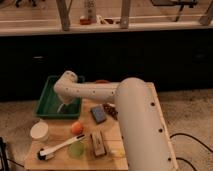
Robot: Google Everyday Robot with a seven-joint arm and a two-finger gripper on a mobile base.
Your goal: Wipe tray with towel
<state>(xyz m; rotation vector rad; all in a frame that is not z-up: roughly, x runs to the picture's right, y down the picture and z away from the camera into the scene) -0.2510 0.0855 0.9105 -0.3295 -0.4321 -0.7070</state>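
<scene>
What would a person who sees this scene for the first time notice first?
The large white robot arm fills the right side and stretches left across the wooden table. Its pincer reaches down into the dark-green tray at the table's far left corner. Nearer the camera, in front of the tray, lie a round white bowl, an orange fruit and a white-handled brush.

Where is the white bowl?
The bowl sits near the table's front left corner, just in front of the tray and left of the orange. The gripper is down inside the tray.
</scene>
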